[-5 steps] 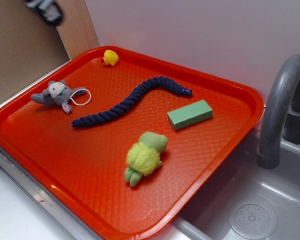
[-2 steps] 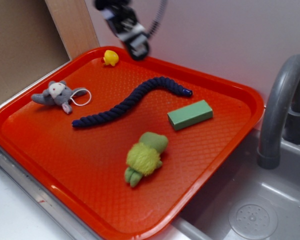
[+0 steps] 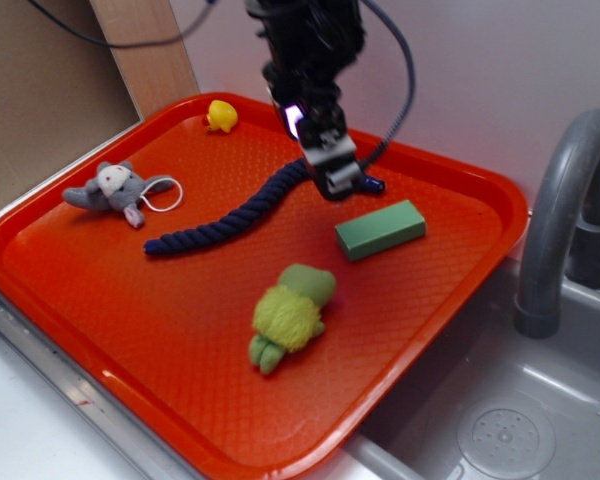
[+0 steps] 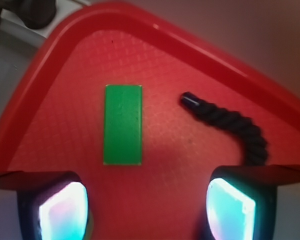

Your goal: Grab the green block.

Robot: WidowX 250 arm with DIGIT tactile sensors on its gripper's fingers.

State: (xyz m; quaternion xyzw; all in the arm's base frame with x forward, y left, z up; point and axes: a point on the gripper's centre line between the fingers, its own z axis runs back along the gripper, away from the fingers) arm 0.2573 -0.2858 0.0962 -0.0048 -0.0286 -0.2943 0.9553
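Nearest the exterior camera, the yellow-green plush toy [image 3: 290, 316] lay on the red tray [image 3: 130, 350], clear of the target. Just beyond it, toward the tray's right side, the green block [image 3: 380, 228] lay flat on its broad face, apart from every other item; it looked easy to reach from above, with free tray surface along both long edges.

Behind the block ran the dark blue rope [image 3: 250, 205], its capped end near the block but not touching. The grey plush mouse [image 3: 115, 188] sat well off to the left, and a small yellow toy [image 3: 220, 115] sat at the far rim.

The gripper [image 3: 338, 180] hung above the rope's capped end, just beside the block and short of it, with the arm reaching down from the far side, tilted toward the block. In the wrist view the two fingers [image 4: 60, 210] stood wide apart with nothing between them. The block [image 4: 123, 124] appeared ahead, nearer the left finger, its long axis running away from the camera, so a forward shift seemed needed before descent.
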